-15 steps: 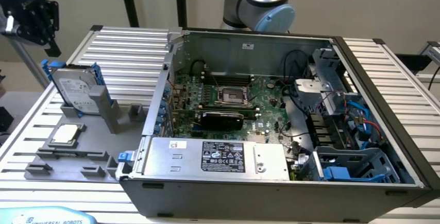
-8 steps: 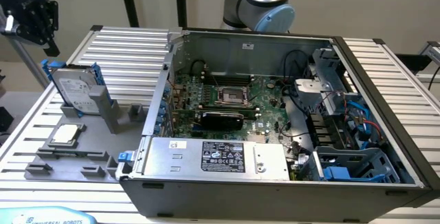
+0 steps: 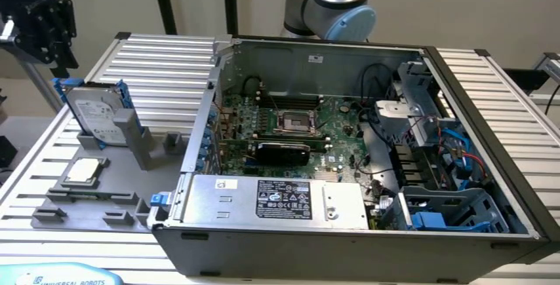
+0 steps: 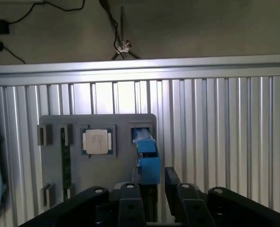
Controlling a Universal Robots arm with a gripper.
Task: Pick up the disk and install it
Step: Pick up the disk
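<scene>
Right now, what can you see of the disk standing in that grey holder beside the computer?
The disk is a flat silver-grey hard drive with a white printed label, clipped in a bright blue plastic frame. It stands upright on edge, slotted into a grey holder on the ribbed metal table, to the exterior view's left of the open computer case. Only the holder touches it; the robot's hand hangs above, apart.

light: even, bright | glare: on ribbed table [image 4: 225,132]; shadows: soft inside case [image 3: 332,62]
</scene>
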